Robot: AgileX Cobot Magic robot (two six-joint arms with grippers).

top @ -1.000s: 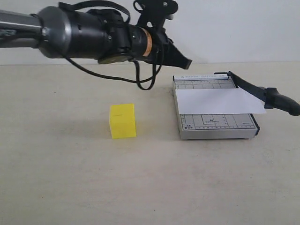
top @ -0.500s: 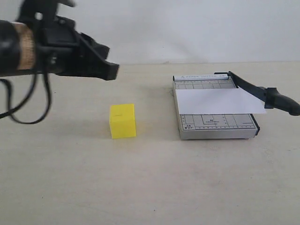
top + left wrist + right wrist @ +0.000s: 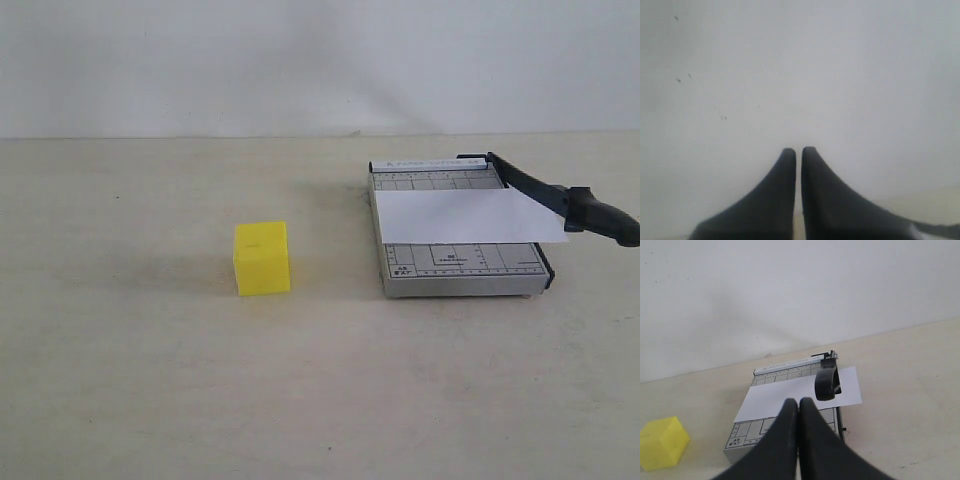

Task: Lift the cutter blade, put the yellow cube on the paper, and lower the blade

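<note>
The yellow cube (image 3: 262, 257) rests on the table left of the grey trimmer (image 3: 458, 272). The white paper (image 3: 465, 216) lies across the trimmer base, under the cutter blade (image 3: 535, 190), whose thick black handle (image 3: 603, 217) juts out past the right edge, slightly lifted. Neither arm shows in the exterior view. In the right wrist view my right gripper (image 3: 799, 401) is shut and empty, held back in front of the trimmer (image 3: 742, 437), with the paper (image 3: 790, 394), the handle (image 3: 827, 381) and the cube (image 3: 661, 442) beyond. My left gripper (image 3: 798, 149) is shut, facing a blank white wall.
A white wall (image 3: 320, 60) stands behind the beige table (image 3: 200, 380).
The left arm, which reached over the table near the trimmer, swung left and left the exterior view. Cube, paper and blade have not moved.
</note>
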